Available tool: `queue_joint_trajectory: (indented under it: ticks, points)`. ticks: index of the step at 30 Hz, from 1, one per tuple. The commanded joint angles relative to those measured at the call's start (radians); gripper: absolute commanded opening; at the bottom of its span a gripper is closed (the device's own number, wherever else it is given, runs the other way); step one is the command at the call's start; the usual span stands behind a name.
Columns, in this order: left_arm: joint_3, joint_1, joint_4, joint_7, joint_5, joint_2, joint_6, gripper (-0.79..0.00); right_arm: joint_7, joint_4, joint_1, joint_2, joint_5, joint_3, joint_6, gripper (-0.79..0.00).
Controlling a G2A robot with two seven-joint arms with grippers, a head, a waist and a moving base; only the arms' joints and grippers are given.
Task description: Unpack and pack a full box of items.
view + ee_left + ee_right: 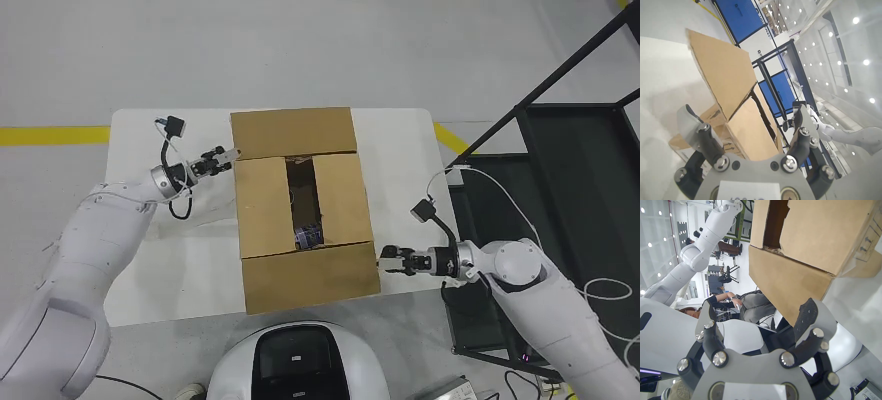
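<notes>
A brown cardboard box (pixel 300 205) stands in the middle of the white table (pixel 165 270). Its far and near flaps are folded outward. The two side flaps lie nearly flat, leaving a narrow gap where a dark purple item (pixel 308 236) shows inside. My left gripper (pixel 226 157) is open beside the box's far left corner, level with the flaps (pixel 730 79). My right gripper (pixel 386 258) is open at the near right corner. The corner of the near flap (pixel 783 289) reaches in between its fingers, close to one pad (pixel 806 315).
A black metal rack (pixel 570 150) stands just right of the table, with cables (pixel 500 200) trailing over it. Bare table surface lies left of the box and along the right side. A yellow line (pixel 50 135) marks the floor at the far left.
</notes>
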State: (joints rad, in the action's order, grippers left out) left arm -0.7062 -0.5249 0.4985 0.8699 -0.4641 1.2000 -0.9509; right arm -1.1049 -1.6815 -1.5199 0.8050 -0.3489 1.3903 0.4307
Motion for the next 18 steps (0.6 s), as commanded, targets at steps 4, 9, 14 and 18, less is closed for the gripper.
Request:
queue_joint_trajectory:
  ticks: [4, 9, 14, 18]
  points:
    - [-0.013, -0.039, 0.106, 0.064, -0.019, -0.023, 0.065, 0.000, 0.013, -0.030, -0.050, -0.007, -0.005, 0.058, -0.016, 0.000]
    - [-0.037, -0.067, 0.186, 0.096, -0.044, -0.039, 0.097, 0.000, 0.024, -0.054, -0.100, -0.012, -0.010, 0.104, -0.020, 0.000]
    - [-0.048, -0.080, 0.238, 0.123, -0.066, -0.037, 0.132, 0.000, 0.041, -0.059, -0.124, -0.013, -0.018, 0.129, -0.034, 0.000]
    - [-0.074, -0.078, 0.233, 0.118, -0.063, -0.043, 0.122, 0.000, 0.075, -0.083, -0.121, -0.013, 0.021, 0.138, -0.098, 0.000]
